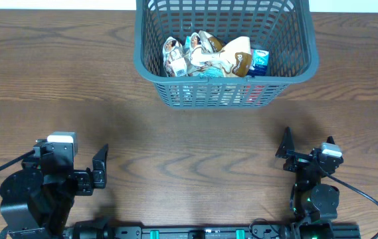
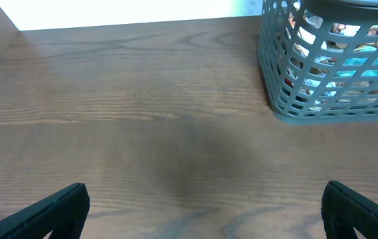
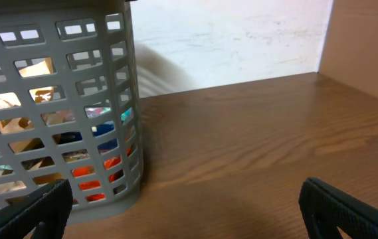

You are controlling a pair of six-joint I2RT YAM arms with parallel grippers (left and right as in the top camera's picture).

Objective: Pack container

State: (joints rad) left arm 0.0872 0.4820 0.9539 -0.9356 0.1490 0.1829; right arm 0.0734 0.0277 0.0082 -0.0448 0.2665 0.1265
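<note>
The container (image 1: 150, 72) is a dark grey-blue slotted basket at the table's far middle. It holds several snack packets (image 1: 208, 56). It also shows in the left wrist view (image 2: 278, 86) at upper right and in the right wrist view (image 3: 125, 99) at left. My left gripper (image 1: 99, 171) is open and empty near the front left of the table; it shows in its own wrist view (image 2: 205, 209). My right gripper (image 1: 306, 154) is open and empty near the front right; it shows in its own wrist view (image 3: 185, 209). Both grippers are well apart from the basket.
The wooden table (image 1: 195, 139) lies between the grippers and the basket. A white wall (image 3: 242, 40) stands behind the table. A brown panel (image 3: 368, 46) stands at the right in the right wrist view.
</note>
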